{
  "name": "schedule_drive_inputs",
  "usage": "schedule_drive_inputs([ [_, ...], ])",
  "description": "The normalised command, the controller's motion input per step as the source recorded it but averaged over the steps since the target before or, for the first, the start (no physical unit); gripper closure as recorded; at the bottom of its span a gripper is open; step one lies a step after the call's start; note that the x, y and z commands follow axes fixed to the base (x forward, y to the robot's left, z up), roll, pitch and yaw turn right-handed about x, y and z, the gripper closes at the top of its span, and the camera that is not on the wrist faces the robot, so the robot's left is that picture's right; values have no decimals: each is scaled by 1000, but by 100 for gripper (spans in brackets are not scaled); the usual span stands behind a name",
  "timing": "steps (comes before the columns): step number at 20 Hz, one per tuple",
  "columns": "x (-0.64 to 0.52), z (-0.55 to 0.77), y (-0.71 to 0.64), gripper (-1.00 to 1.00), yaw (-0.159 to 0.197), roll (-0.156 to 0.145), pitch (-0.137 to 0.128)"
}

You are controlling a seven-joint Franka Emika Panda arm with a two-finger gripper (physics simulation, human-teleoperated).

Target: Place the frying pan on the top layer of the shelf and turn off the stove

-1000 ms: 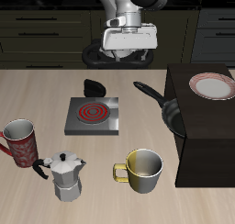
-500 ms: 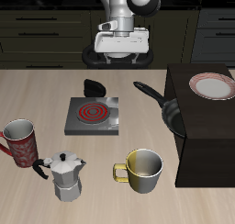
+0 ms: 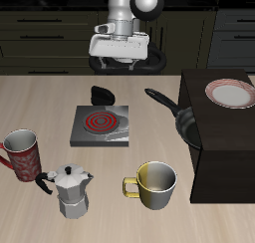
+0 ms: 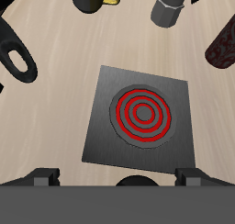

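1. White two-finger gripper up high over table's back edge, behind the small square flat grey stove; well apart from everything on the table.
2. Claw state: spread, nothing between the fingers; in wrist view both dark fingertips sit wide apart at frame edge.
3. Stove coil glowing red in both views; small black knob at plate's edge.
4. Black round shallow frying pan w/ long straight handle at the large dark brown-black box-like shelf, pan bowl partly inside shelf's open side, under its top, handle pointing back toward table's rear. Not on shelf top.
5. Shelf top carries a white plate w/ red rim.
6. Small black wedge-like item on table just behind stove; cannot tell what it is.
7. Nearer table's front edge: red patterned mug, silver moka pot, yellow-green metal mug.
8. Wrist view: stove plate centred below gripper, pan rim off to one side.
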Motion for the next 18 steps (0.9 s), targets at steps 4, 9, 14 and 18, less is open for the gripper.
schedule_drive_inputs([
  [4, -251, -128, -83, -100, 8, 31, 14],
  [9, -223, -219, -210, -100, 84, -41, 48],
  [14, -99, -140, -298, -100, 68, -32, 66],
  [18, -82, -125, -226, -100, 76, -57, 30],
])
